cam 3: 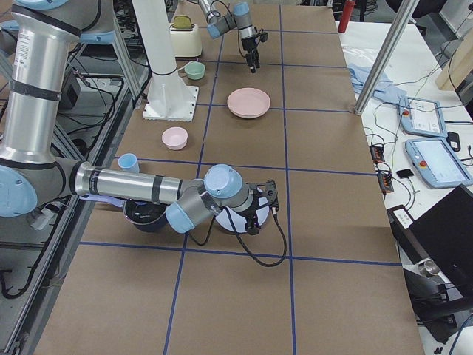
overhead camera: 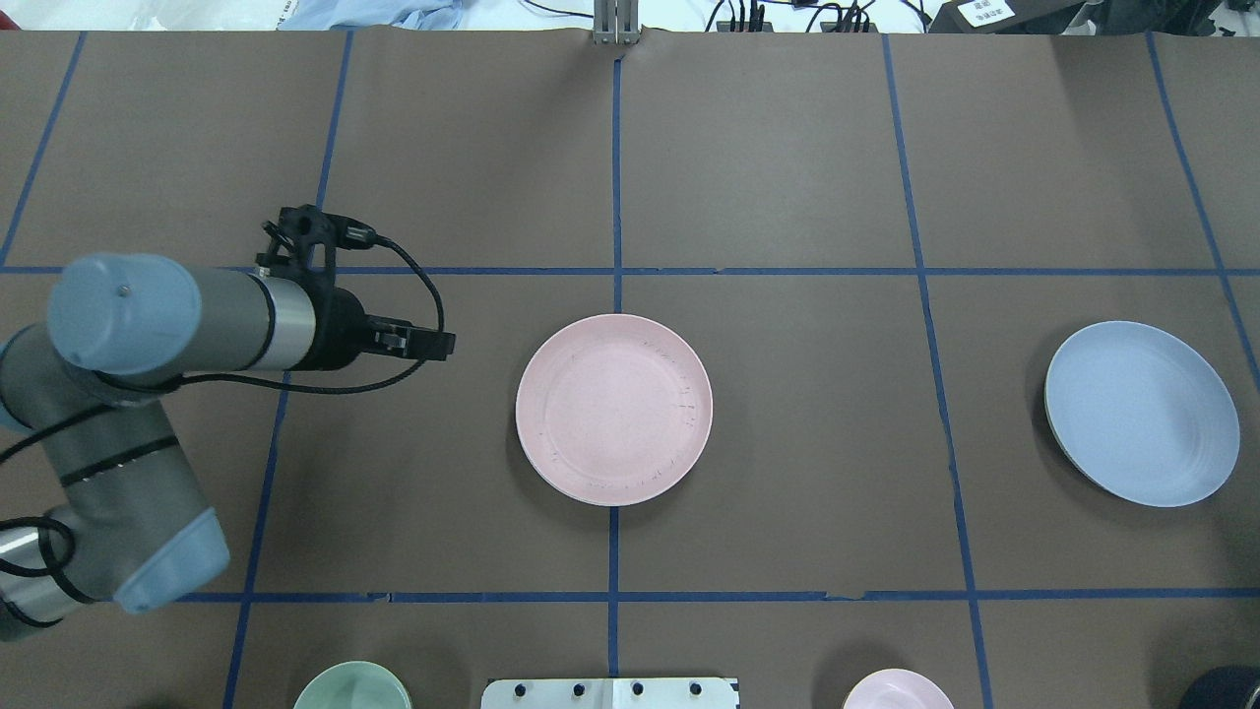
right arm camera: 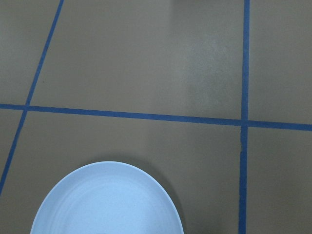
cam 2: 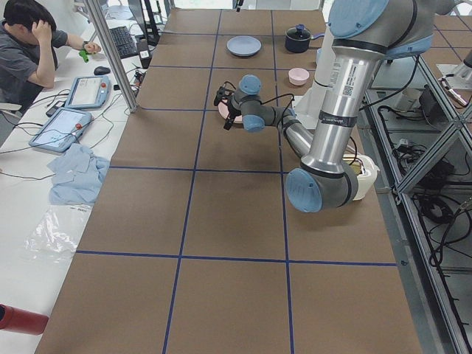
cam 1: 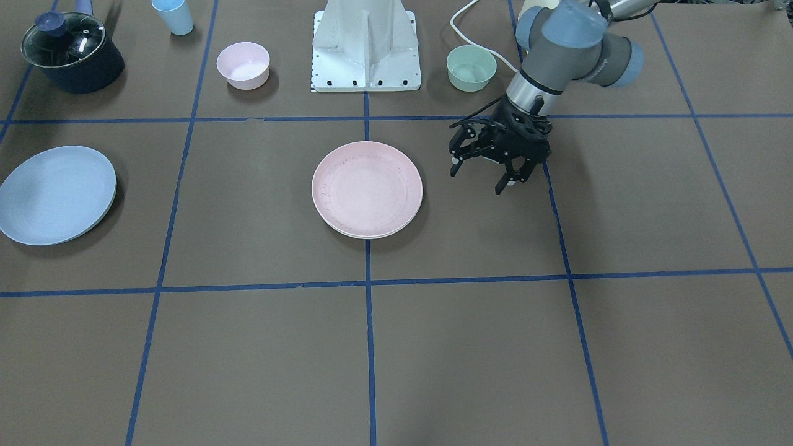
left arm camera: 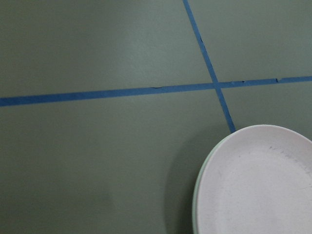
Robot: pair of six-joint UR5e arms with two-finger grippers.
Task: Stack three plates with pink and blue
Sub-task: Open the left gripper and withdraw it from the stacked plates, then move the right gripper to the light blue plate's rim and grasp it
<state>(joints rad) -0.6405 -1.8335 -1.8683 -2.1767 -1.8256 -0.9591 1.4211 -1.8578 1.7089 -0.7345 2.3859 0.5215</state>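
**While blue plate (cam 1: pixel 56 193) is waiting, right gripper (cam 3: pixel 260 211) is hovering nearest**

Left gripper (cam 1: pixel 478 178) is hanging spread, empty, beside the central pink plate (cam 1: pixel 367 189). Blue plate is lying well apart on the desk (cam 1: pixel 471 347), toward the robot's right; the right gripper is spread.

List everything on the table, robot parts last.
pink plate: one, pink, table centre, second rim showing beneath
blue plate: one, light blue, robot's right side
pink bowl: one, pink, by the base, robot's right
green bowl: one, pale green, by the base, robot's left
cup: one, light blue, near the pot
pot: one, dark, glass lid on, robot's far right
left hand: one, black, open, beside the pink plate, not touching
right hand: one, near the blue plate; open
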